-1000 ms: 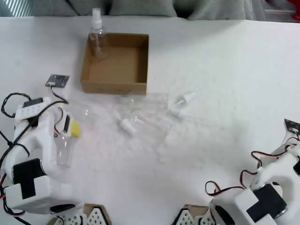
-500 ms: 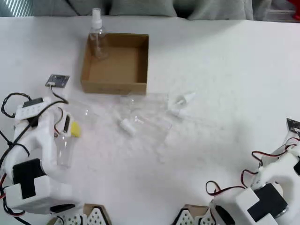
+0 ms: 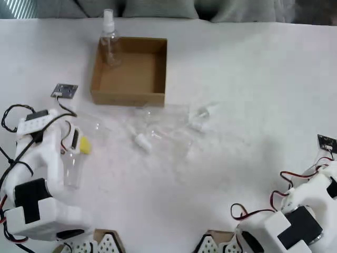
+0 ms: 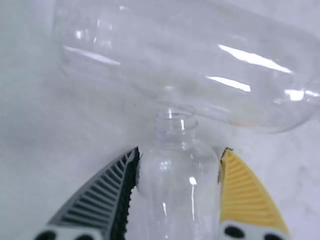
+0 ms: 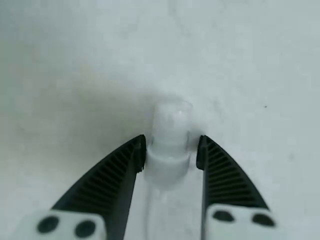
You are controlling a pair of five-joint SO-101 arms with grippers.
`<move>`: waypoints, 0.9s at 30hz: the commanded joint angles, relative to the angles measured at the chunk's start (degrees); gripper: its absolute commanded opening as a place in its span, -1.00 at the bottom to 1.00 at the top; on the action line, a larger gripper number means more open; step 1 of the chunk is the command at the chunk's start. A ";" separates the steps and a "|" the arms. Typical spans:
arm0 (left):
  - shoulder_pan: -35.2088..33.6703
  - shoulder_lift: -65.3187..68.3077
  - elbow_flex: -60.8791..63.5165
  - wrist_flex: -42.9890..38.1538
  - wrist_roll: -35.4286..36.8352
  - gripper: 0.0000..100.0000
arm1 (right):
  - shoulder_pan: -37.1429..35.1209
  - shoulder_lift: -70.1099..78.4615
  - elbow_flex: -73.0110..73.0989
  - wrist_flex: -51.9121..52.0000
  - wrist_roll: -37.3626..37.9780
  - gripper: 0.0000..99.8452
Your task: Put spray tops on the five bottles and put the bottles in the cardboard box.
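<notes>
My left gripper (image 4: 177, 152) is shut on a clear bottle (image 4: 175, 185) with an open neck, grey finger on one side and yellow finger (image 4: 245, 190) on the other. Just past that neck a second clear bottle (image 4: 190, 70) lies crosswise. In the high view this arm (image 3: 37, 174) sits at the left edge with the held bottle (image 3: 72, 167) beside it. My right gripper (image 5: 171, 142) is shut on a white spray top (image 5: 170, 150), close above the white table. The cardboard box (image 3: 152, 97) stands at the back, a capped bottle (image 3: 109, 45) upright in its far left corner.
Several clear bottles (image 3: 163, 124) and loose spray tops (image 3: 141, 141) lie scattered in front of the box. The right arm's body (image 3: 295, 221) is at the table's near right corner. White table stretches wide on the right (image 3: 263, 79).
The right arm at the near right corner has shifted slightly. The left arm and its bottle have stayed put.
</notes>
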 commanded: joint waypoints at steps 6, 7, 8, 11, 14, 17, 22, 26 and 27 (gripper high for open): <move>-0.57 -0.04 -1.49 0.70 -0.44 -0.61 | -0.75 -0.13 0.00 -2.68 0.35 -0.92; -0.57 -0.04 -1.49 0.70 -0.44 -0.61 | -0.75 -0.13 0.00 -3.03 0.35 -0.96; -0.57 -0.04 -1.49 0.70 -0.44 -0.61 | -0.66 -0.13 0.00 -3.30 0.35 -0.97; -0.57 -0.04 -1.49 0.70 -0.53 -0.61 | -0.57 -0.66 0.00 -2.95 0.35 -0.97; -0.57 -0.04 -1.49 0.70 -0.53 -0.61 | -0.75 -0.92 -0.62 -2.77 0.35 -0.97; -0.57 -0.04 -1.49 0.70 -0.53 -0.61 | -1.10 -3.65 -1.67 0.57 0.26 -0.97; -0.48 -0.04 -1.49 1.23 -0.62 -0.61 | -3.03 -12.09 -3.69 10.33 0.26 -0.97; -0.48 -0.04 -1.49 1.41 -0.62 -0.61 | -6.90 -20.97 -3.87 16.66 -3.34 -0.97; -0.48 -0.04 -1.49 1.41 -1.23 -0.61 | -8.40 -23.43 -3.87 17.54 -5.36 -0.97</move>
